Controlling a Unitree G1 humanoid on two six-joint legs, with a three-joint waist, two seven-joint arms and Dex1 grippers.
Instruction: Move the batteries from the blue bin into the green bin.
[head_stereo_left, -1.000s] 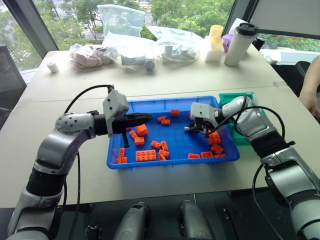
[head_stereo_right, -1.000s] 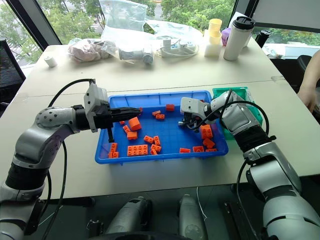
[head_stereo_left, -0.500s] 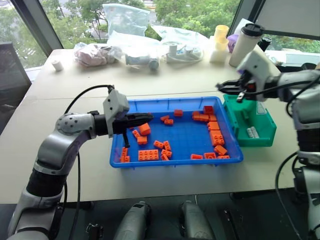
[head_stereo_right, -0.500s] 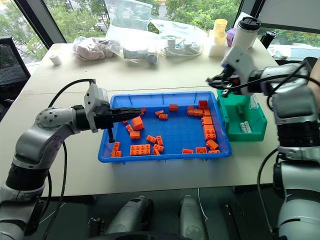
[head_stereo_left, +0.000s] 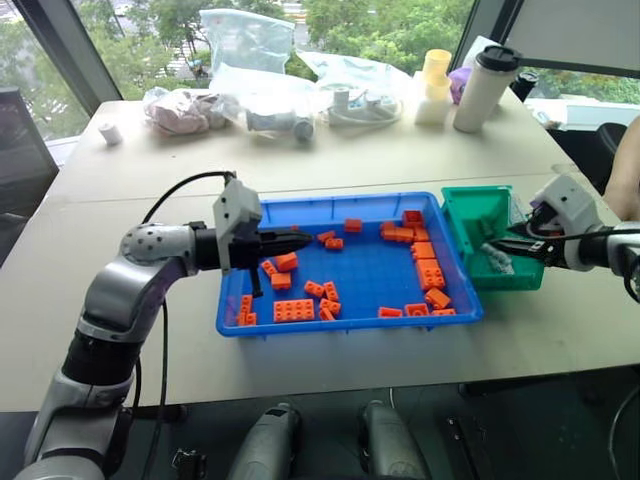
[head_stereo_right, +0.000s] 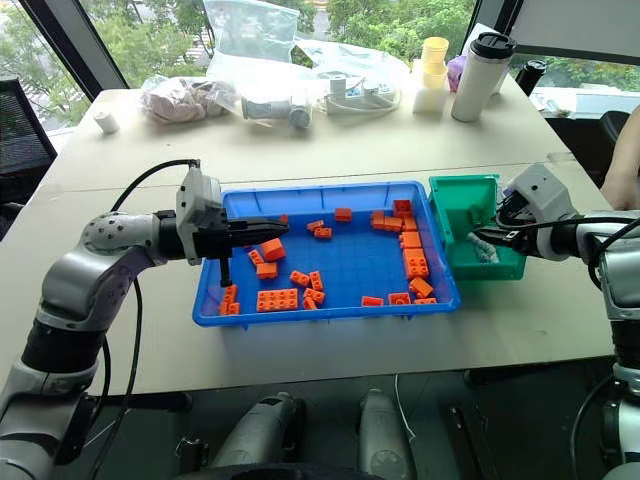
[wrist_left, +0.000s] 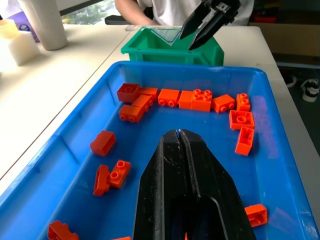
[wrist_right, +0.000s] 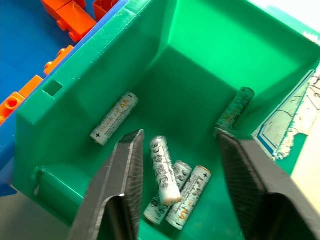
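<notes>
Five batteries (wrist_right: 114, 119) lie in the green bin (wrist_right: 200, 65), under the open right gripper (wrist_right: 176, 165). At nine o'clock, the left gripper (wrist_left: 178, 132) hangs closed, empty, over the blue bin (head_stereo_left: 350, 322).

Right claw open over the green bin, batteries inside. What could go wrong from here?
1. The right claw hangs open just above the batteries in the green bin; dipping or closing could lift one out again.
2. Withdrawing sideways, it might clip the bin wall and shove it against the blue bin.

Person (wrist_left: 170, 10) beyond the green bin (wrist_left: 150, 47), cropped at the shoulders
</notes>
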